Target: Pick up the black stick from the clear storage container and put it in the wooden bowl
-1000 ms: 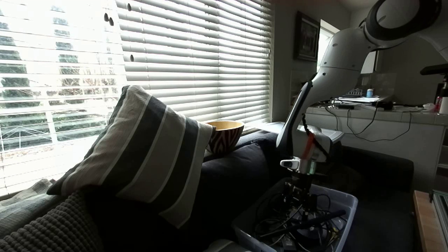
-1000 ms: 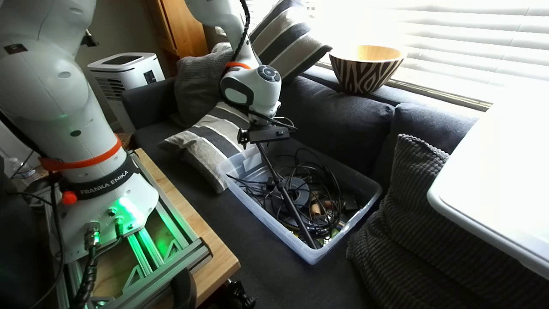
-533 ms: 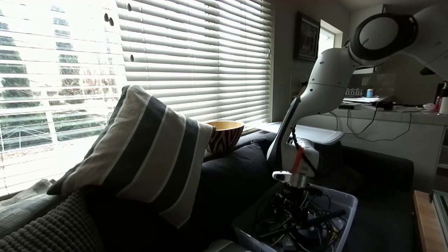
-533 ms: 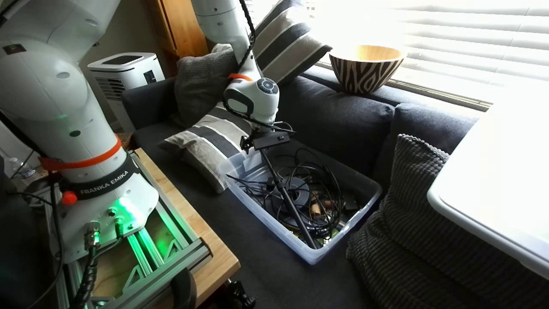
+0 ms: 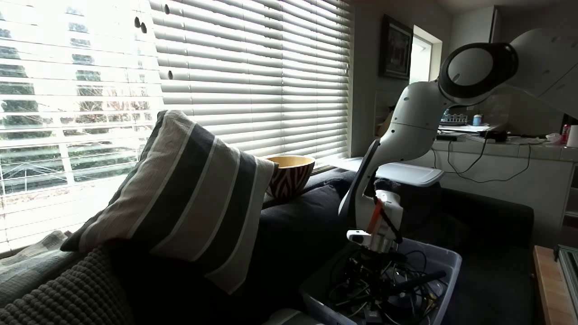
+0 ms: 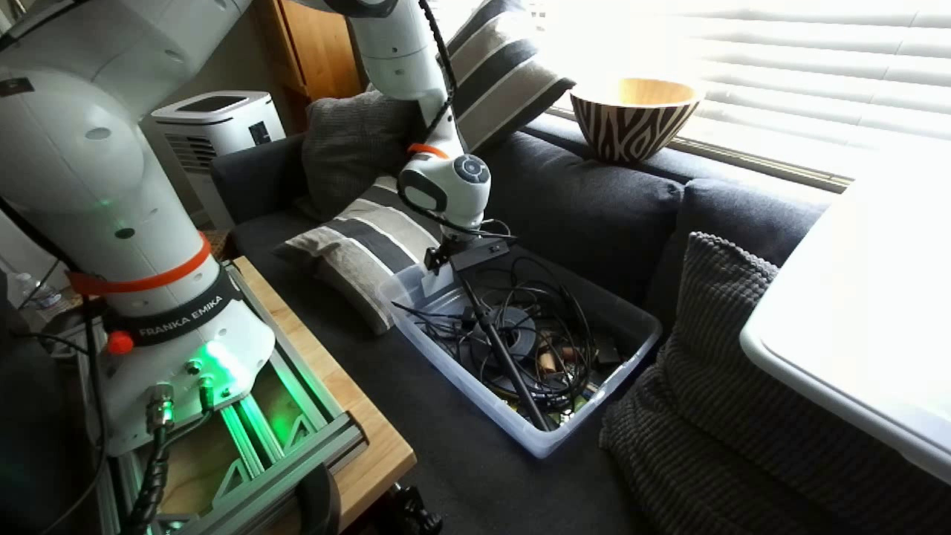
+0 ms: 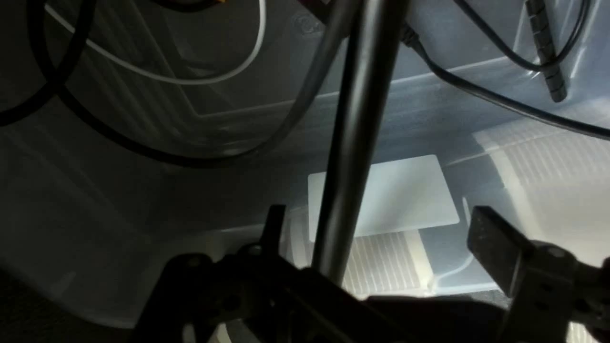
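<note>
Gripper (image 7: 380, 212) stands with jaws parted, its 2 fingertips clear of the black stick (image 7: 357, 128) between them, a gap only the wrist view shows. Rightward in an exterior view, the stick slants inside the clear container (image 6: 468, 377); farther right, the wooden bowl (image 6: 631, 130) shows whole. In an exterior view a striped cushion (image 5: 194, 189) partly hides it.

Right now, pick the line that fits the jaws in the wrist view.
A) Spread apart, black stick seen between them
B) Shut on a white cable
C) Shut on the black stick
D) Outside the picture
A, since the wrist view shows the jaws wide apart, with a gap on each side of the black stick.
</note>
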